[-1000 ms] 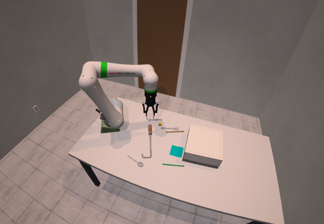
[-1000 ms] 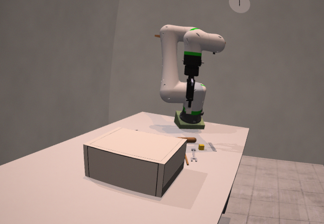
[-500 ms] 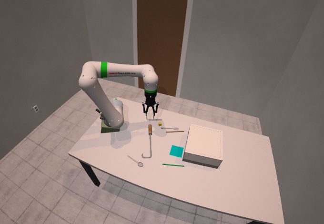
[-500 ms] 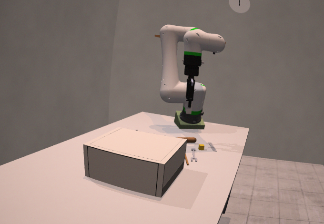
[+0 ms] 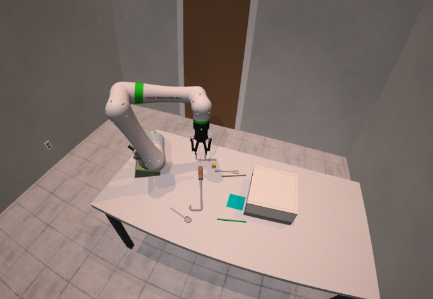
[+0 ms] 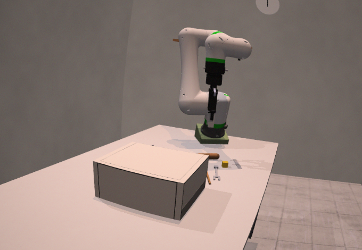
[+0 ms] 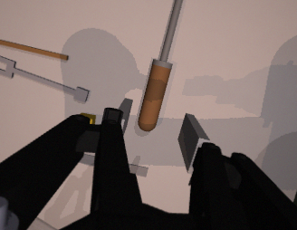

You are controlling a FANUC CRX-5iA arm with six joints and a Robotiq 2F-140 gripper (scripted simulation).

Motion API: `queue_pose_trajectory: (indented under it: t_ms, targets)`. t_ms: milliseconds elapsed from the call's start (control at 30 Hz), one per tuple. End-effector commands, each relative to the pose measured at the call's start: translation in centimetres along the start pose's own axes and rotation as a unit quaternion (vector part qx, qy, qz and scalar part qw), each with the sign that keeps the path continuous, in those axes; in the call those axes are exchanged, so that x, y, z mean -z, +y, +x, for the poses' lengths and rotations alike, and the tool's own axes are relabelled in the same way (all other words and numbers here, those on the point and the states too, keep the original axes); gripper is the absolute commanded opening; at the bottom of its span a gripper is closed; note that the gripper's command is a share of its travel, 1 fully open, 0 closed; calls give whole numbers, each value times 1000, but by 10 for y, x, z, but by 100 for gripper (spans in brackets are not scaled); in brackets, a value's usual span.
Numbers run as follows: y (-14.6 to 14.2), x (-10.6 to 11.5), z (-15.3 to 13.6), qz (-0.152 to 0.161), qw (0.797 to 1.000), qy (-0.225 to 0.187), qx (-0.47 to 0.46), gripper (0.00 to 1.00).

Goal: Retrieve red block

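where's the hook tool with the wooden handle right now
In the top view the hook tool lies on the table just below the open gripper, its wooden handle nearest the fingers and its hooked end pointing away, left of the teal square.

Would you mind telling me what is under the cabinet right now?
No gap shows along the base of the cabinet in the exterior view. The red block cannot be seen in any view; the cabinet's body covers whatever lies beneath.
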State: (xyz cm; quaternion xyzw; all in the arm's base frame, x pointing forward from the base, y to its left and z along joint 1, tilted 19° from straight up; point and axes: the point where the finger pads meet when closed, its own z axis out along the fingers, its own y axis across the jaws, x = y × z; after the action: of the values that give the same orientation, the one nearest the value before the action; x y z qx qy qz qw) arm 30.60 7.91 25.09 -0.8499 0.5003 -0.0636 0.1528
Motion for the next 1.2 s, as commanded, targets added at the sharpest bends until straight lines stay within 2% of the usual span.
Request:
queue_pose_trajectory:
  t_ms: [0,200,567,633,1167]
  targets:
    - [0,-2,0,0,1000,0,0,34]
    - [0,-8,0,0,1000,0,0,34]
    - [0,-40,-1,0,1000,0,0,34]
    - [0,-40,-1,0,1000,0,0,34]
    - [0,-92,-2,0,1000,0,0,34]
